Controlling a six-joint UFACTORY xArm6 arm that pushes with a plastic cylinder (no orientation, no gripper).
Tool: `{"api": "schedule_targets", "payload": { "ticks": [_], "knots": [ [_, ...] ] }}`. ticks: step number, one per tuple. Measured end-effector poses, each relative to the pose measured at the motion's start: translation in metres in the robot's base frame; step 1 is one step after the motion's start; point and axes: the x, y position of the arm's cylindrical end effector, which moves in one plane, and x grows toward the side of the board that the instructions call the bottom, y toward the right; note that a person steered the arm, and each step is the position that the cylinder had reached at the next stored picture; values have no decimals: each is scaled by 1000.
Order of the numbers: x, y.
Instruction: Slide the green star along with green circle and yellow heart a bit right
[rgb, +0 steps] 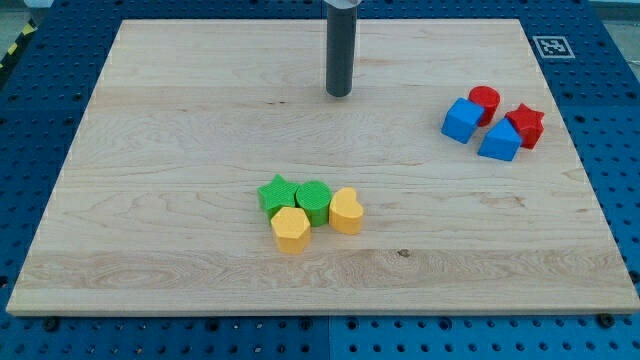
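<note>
The green star (275, 194) lies a little below the board's middle. The green circle (313, 202) touches it on the view's right. The yellow heart (346, 211) touches the circle's right side. A yellow hexagon (291, 229) sits just below the star and circle, touching them. My tip (339, 94) is near the view's top centre, well above this cluster and apart from every block.
At the view's right stands a second cluster: a red cylinder (485, 101), a red star (526, 124), a blue cube and a blue triangle. The wooden board (150, 250) rests on a blue perforated table. A marker tag (551, 46) is at the top right corner.
</note>
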Motion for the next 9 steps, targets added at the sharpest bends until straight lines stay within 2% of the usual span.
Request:
{"api": "schedule_targets", "payload": {
  "ticks": [9],
  "knots": [
    [-5,0]
  ]
}}
